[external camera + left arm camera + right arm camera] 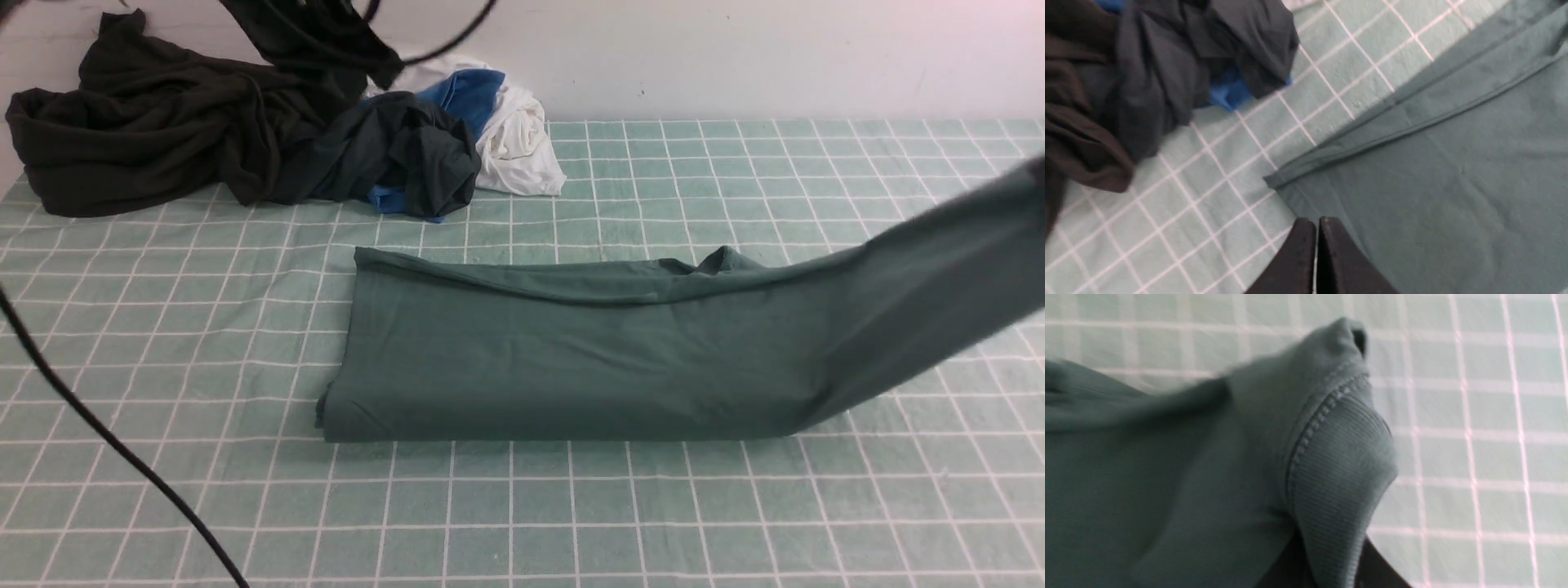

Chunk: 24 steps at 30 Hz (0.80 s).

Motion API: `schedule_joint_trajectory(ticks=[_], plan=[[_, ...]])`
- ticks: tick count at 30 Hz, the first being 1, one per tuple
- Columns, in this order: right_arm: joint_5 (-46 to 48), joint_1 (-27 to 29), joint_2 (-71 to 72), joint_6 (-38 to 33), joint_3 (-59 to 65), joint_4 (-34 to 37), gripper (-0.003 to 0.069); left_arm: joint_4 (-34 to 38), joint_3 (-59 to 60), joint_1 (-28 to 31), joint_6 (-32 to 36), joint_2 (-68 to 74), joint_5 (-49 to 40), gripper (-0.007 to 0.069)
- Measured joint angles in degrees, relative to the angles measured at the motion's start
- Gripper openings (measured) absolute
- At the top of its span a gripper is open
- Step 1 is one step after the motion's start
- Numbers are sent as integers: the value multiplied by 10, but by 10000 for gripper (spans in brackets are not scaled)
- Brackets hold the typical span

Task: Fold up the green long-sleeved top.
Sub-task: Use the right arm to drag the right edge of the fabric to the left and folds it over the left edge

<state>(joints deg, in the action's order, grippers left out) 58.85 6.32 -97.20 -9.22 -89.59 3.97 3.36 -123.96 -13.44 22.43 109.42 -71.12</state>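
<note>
The green long-sleeved top (571, 359) lies mid-table, folded into a long band. Its left end rests flat. Its right end rises off the cloth toward the front view's right edge. In the right wrist view my right gripper (1331, 559) is shut on the top's ribbed band (1339, 465), and the fabric (1167, 477) hangs away from it above the table. My left gripper (1316, 222) is shut and empty, hovering above the top's far left corner (1274, 179). It shows near the top of the front view. The logo is hidden.
A pile of clothes sits at the back left: a very dark olive-brown garment (147, 131), a blackish-green one (408, 155), and blue and white cloth (506, 122). A black cable (106, 441) crosses the front left. The checked tablecloth (653, 523) ends at the back wall.
</note>
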Motion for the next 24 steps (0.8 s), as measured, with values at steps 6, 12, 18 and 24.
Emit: schedule_joint_trajectory(ticks=[6,12,18,24], plan=[[-2,-215,-24,-1,-103,6,18,-34,9,0,-8,-123,-10,-4],[-70,-374,-154,9,-177,35,18,-123,89,0,-54,-260,-11,-4],[-178,-445,-278,11,-230,74,62,-170,207,0,-112,-372,-14,-4],[-164,-454,-318,12,-275,111,347,-158,362,0,-155,-465,-12,-4]])
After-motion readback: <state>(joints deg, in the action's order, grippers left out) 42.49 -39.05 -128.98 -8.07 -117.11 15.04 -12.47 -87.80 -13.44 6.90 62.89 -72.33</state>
